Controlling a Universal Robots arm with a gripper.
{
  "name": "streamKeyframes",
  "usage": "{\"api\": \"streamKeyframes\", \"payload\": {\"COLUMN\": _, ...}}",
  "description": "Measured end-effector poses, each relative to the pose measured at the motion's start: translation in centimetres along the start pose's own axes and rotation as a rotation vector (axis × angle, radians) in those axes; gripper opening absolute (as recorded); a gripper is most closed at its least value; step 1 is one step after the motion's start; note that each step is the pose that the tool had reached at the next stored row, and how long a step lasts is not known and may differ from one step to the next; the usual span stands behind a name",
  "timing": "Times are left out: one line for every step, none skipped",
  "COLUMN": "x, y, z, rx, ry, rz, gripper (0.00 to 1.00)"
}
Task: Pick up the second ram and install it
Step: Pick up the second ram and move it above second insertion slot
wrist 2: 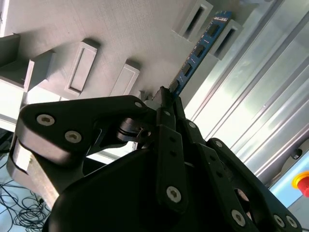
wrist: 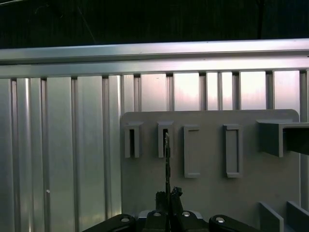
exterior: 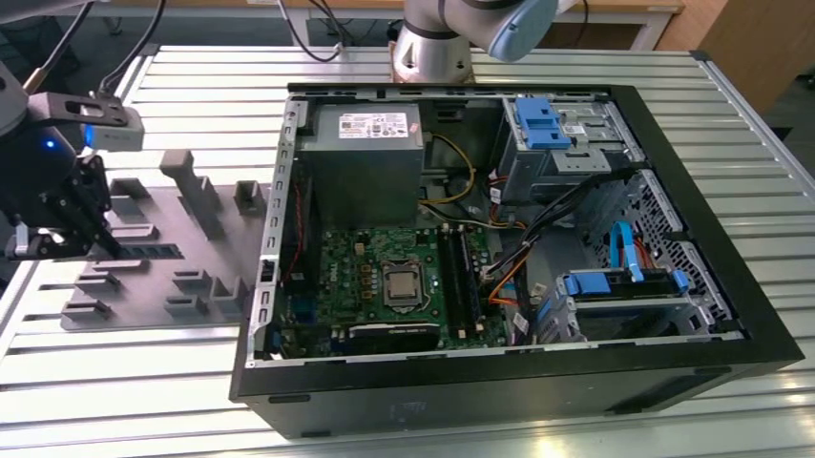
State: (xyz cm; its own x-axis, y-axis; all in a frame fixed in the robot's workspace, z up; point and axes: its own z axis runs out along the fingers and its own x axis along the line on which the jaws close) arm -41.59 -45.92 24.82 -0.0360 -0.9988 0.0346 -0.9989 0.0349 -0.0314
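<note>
Holding jaws clamped on the thin blue circuit-board ram stick (wrist 2: 197, 52), edge-on ahead of them above the grey plastic tray (wrist 2: 96, 24), probably after a straight lift-out.

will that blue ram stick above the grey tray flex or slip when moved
The long thin blue circuit-board ram stick probably stays stiff and feels light, being a slim flat board. Standing on edge, gripped near its middle by the end effector, it might tilt.
</note>
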Motion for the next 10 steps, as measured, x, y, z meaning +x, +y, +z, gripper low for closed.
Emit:
{"api": "streamKeyframes", "payload": {"x": 0.00, "y": 0.00, "z": -0.02, "rx": 0.0000, "ry": 0.0000, "rz": 0.000, "gripper": 0.14}}
{"api": "streamKeyframes", "payload": {"x": 0.00, "y": 0.00, "z": -0.05, "rx": 0.0000, "ry": 0.0000, "rz": 0.000, "gripper": 0.14}}
{"api": "streamKeyframes", "payload": {"x": 0.00, "y": 0.00, "z": -0.08, "rx": -0.0001, "ry": 0.0001, "rz": 0.000, "gripper": 0.14}}
{"api": "streamKeyframes", "payload": {"x": 0.00, "y": 0.00, "z": -0.10, "rx": 0.0000, "ry": 0.0000, "rz": 0.000, "gripper": 0.14}}
{"api": "streamKeyframes", "payload": {"x": 0.00, "y": 0.00, "z": -0.12, "rx": -0.0001, "ry": 0.0000, "rz": 0.000, "gripper": 0.14}}
{"api": "streamKeyframes", "payload": {"x": 0.00, "y": 0.00, "z": -0.15, "rx": -0.0001, "ry": 0.0001, "rz": 0.000, "gripper": 0.14}}
{"api": "streamKeyframes", "payload": {"x": 0.00, "y": 0.00, "z": -0.17, "rx": -0.0001, "ry": 0.0001, "rz": 0.000, "gripper": 0.14}}
{"api": "streamKeyframes", "payload": {"x": 0.00, "y": 0.00, "z": -0.19, "rx": -0.0001, "ry": 0.0000, "rz": 0.000, "gripper": 0.14}}
{"api": "streamKeyframes", "payload": {"x": 0.01, "y": 0.00, "z": -0.20, "rx": 0.0000, "ry": 0.0000, "rz": 0.000, "gripper": 0.14}}
{"api": "streamKeyframes", "payload": {"x": 0.01, "y": 0.00, "z": -0.23, "rx": 0.0000, "ry": 0.0000, "rz": 0.000, "gripper": 0.14}}
